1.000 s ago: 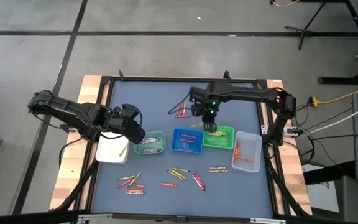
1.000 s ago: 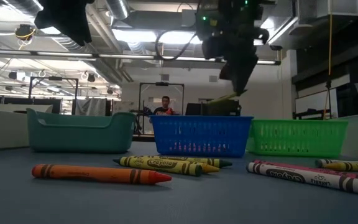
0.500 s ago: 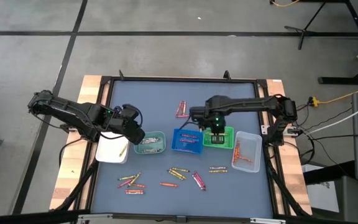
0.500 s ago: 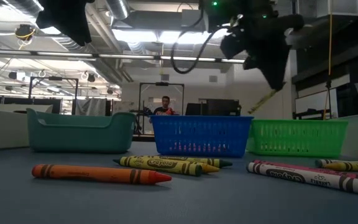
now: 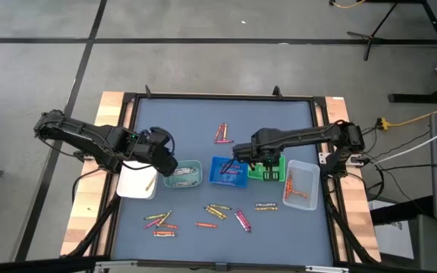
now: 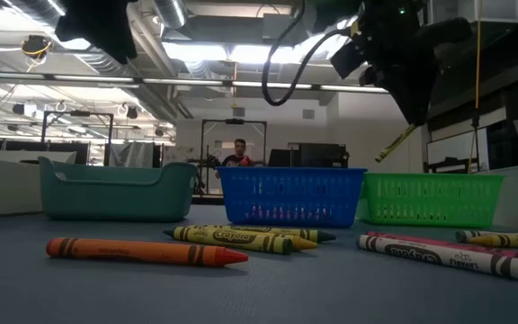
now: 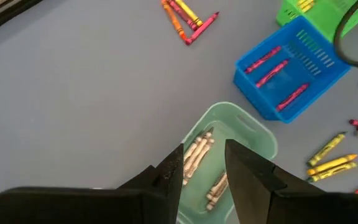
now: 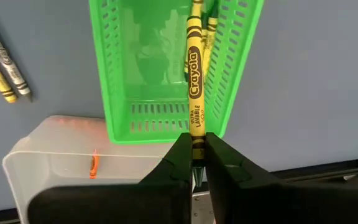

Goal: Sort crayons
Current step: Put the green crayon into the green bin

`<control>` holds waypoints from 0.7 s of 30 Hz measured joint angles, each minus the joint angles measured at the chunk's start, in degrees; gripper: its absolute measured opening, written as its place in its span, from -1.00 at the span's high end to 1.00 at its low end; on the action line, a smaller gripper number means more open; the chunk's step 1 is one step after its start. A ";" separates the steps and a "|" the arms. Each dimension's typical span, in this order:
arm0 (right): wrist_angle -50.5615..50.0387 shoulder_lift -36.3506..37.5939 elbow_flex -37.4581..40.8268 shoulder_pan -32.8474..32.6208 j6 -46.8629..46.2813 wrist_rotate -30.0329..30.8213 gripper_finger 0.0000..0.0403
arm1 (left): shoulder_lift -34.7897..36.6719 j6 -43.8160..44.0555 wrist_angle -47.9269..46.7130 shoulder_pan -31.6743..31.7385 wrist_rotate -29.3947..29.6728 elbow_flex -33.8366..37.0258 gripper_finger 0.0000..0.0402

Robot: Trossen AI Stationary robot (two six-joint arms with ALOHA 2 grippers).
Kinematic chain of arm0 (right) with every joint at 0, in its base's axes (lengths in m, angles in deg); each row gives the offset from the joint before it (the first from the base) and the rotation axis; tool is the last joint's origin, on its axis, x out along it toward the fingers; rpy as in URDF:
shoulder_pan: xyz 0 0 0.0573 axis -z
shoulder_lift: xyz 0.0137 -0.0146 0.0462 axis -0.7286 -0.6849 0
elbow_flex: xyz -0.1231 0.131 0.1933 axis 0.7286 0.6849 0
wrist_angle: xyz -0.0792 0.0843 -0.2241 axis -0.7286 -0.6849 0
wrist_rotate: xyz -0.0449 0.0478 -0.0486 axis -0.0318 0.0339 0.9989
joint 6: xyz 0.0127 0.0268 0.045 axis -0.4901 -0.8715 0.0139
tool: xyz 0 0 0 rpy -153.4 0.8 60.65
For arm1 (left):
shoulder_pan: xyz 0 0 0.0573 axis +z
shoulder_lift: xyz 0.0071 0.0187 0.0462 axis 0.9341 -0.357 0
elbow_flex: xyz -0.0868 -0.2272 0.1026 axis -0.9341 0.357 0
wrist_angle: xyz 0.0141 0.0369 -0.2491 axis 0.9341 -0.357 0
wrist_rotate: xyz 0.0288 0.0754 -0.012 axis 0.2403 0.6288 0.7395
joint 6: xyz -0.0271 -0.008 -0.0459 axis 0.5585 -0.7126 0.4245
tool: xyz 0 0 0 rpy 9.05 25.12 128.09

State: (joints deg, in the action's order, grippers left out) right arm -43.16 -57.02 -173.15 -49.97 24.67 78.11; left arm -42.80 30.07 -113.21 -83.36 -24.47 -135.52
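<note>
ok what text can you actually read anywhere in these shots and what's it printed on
"Crayola" on the yellow crayon held in the right gripper, over the green tray.
"Crayola" on the yellow crayon on the table in the low view.
Smaller print on both wrappers, and the wording on the pink crayon: too blurred to read.

The right tool [image 5: 243,152] hangs over the green tray [image 5: 267,169]. The left tool [image 5: 165,163] hovers beside the teal tray [image 5: 183,175]. Crayons [image 5: 217,211] lie loose nearby on the table [image 5: 188,125].

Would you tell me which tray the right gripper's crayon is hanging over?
The green tray; the right gripper holds a yellow crayon above it, beside the blue tray and clear tray.
</note>
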 joint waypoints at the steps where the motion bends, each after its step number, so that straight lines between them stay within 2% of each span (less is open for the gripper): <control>1: -0.07 0.00 0.00 0.00 0.00 0.00 0.88 | 0.00 0.02 0.49 -0.31 -0.04 0.00 0.49; 10: -0.28 0.00 0.00 0.22 -0.22 -0.07 0.88 | 0.00 0.35 5.26 -7.06 -0.86 0.00 0.49; 15: -0.34 0.00 0.00 0.22 -0.22 -0.11 0.87 | -1.92 3.75 7.22 -12.01 -0.85 0.00 0.49; 21: -0.14 0.00 0.00 0.22 -0.21 -0.05 0.61 | -8.48 6.58 9.23 -17.16 -2.82 0.02 0.49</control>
State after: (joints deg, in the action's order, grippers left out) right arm -43.29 -57.02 -173.15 -49.75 24.46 78.06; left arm -51.29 36.66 -103.98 -100.52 -27.29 -135.50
